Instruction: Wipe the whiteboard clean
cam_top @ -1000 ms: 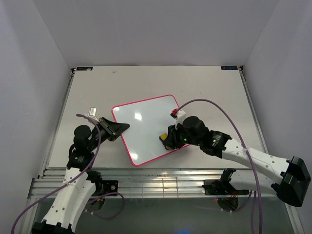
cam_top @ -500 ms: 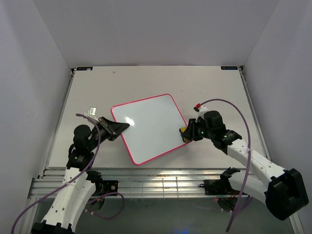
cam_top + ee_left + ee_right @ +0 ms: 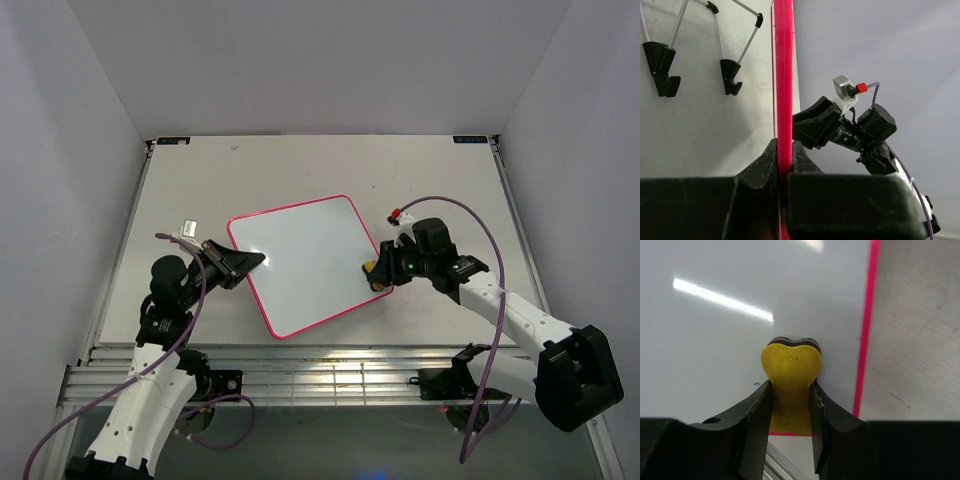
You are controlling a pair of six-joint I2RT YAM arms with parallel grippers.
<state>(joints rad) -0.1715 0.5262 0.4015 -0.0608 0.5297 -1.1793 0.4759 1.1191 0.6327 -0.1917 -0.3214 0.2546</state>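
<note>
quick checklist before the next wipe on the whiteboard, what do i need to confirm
1. Frame of the whiteboard clamped in the left hand: ok.
2. The right hand shut on the yellow eraser: ok.
3. Eraser tip on the board face, near its right edge: ok, it looks pressed down.
4. Board free of marks: not ok, a small blue speck sits beside the eraser.
5. Board lying flat on the table: no, it is held up at a tilt.
</note>
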